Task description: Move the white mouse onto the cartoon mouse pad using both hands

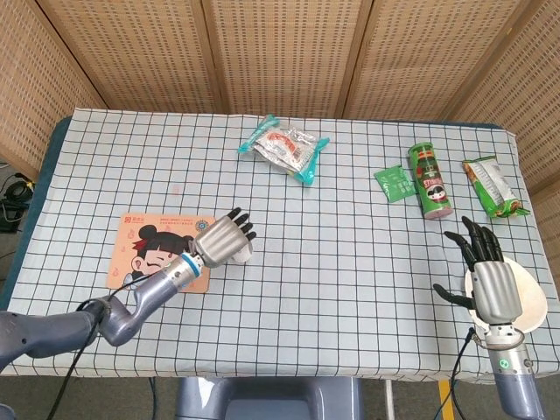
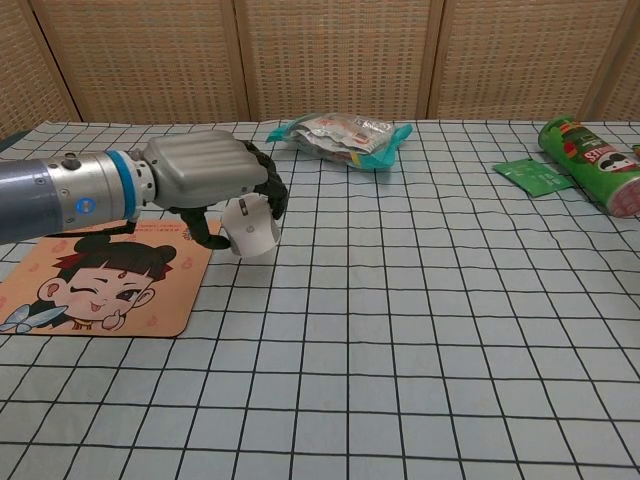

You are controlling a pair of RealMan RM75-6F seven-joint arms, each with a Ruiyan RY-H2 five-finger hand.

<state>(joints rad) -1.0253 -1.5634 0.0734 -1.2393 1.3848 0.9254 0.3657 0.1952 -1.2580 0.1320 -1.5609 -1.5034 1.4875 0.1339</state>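
My left hand [image 1: 225,241] [image 2: 205,180] grips the white mouse [image 2: 251,227] [image 1: 244,254] from above and carries it just off the right edge of the cartoon mouse pad [image 1: 149,251] [image 2: 100,283]. The mouse hangs tilted beneath the fingers, slightly above the checked cloth. The pad lies flat at the left of the table, its cartoon face showing. My right hand [image 1: 490,284] is far off at the table's near right corner, fingers spread and holding nothing; the chest view does not show it.
A snack bag [image 1: 284,149] [image 2: 340,134] lies at the back centre. A green can [image 1: 430,180] [image 2: 593,165], a green sachet [image 1: 393,184] [image 2: 532,175] and a green packet [image 1: 493,186] lie at the right. A white plate [image 1: 531,302] sits under my right hand.
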